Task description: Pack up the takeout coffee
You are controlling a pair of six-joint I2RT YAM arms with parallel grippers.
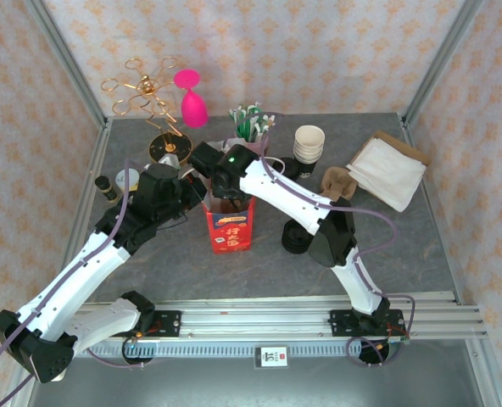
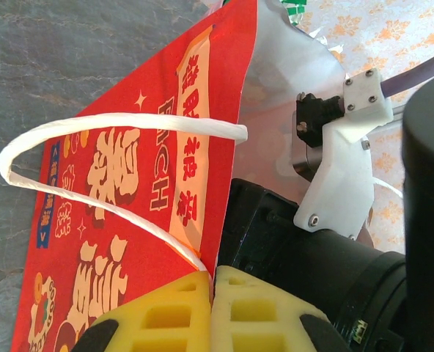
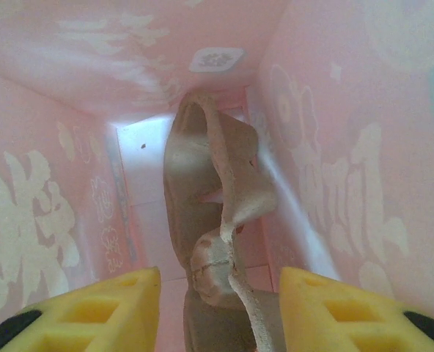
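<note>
With left fingers [image 2: 166,315] pinching the red bag [image 2: 122,183], right fingers [image 3: 114,301] half-open straddle the upended pulp carrier [image 3: 202,183].

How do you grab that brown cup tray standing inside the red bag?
Grab the tray by its thin upper edge, coming straight down through the open top of the bag. It stands on edge inside, and the bag's walls shut off every other side, so a pinch across the thin cardboard from above looks like the only way in.
</note>
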